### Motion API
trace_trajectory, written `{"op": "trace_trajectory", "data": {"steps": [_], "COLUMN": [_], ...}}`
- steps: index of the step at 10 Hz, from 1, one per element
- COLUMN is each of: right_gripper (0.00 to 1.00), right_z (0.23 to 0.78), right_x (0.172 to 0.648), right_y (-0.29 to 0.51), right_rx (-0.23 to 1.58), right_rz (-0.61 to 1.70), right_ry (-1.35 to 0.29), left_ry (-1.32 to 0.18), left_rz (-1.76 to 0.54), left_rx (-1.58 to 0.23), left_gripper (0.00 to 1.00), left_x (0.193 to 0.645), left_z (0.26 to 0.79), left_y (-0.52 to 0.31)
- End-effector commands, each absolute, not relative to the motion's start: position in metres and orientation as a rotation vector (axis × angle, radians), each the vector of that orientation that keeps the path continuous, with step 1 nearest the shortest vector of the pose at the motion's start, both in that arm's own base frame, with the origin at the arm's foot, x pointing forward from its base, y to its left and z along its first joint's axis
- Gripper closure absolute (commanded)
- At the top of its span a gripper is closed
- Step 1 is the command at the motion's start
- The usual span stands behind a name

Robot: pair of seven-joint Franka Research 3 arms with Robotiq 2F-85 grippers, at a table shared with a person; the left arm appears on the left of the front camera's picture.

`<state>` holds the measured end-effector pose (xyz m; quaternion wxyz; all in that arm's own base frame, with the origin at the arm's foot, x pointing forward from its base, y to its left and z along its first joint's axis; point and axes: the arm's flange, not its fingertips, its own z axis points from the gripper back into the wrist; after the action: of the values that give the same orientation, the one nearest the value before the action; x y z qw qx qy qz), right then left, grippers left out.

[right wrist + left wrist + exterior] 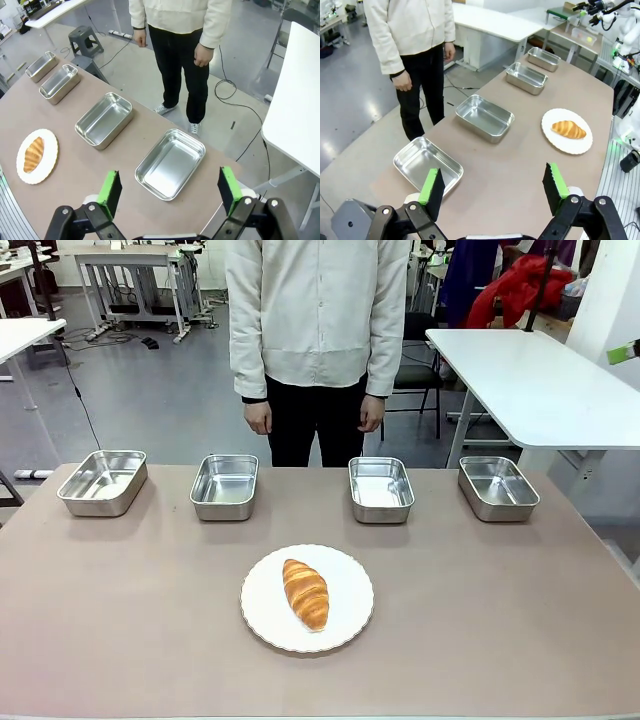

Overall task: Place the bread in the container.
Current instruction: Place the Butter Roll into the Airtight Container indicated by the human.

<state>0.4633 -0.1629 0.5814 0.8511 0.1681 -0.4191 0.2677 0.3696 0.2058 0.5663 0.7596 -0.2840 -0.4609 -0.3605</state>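
Note:
The bread [306,593], a golden-brown croissant, lies on a round white plate [262,610] at the table's middle front; it also shows in the left wrist view [568,129] and the right wrist view [33,154]. Four alike steel containers stand empty in a row along the far edge: [103,482], [225,486], [381,489], [497,487]. My left gripper [493,187] hangs open high above the table's left end, to the left of the leftmost pan [427,165]. My right gripper [170,192] is open above the right end, near the rightmost pan [171,163].
A person stands at the far side behind the middle pans, both hands [258,418] hanging at the sides. A white side table [540,380] stands at the back right. The brown tabletop [120,620] is bare around the plate.

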Motion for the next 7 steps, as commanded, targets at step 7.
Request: {"op": "trace_trajectory", "data": {"steps": [7], "right_gripper": [0.00], "right_z": [0.5816], "right_x": [0.4638], "right_y": [-0.1628], "right_rx": [0.366], "right_rz": [0.570], "right_ry": [-0.889], "left_ry": [-1.016], "left_rz": [-0.791], "left_rx": [-0.625], "left_gripper": [0.00], "left_x": [0.3680], "left_z": [0.5690], "left_y": [0.2053]}}
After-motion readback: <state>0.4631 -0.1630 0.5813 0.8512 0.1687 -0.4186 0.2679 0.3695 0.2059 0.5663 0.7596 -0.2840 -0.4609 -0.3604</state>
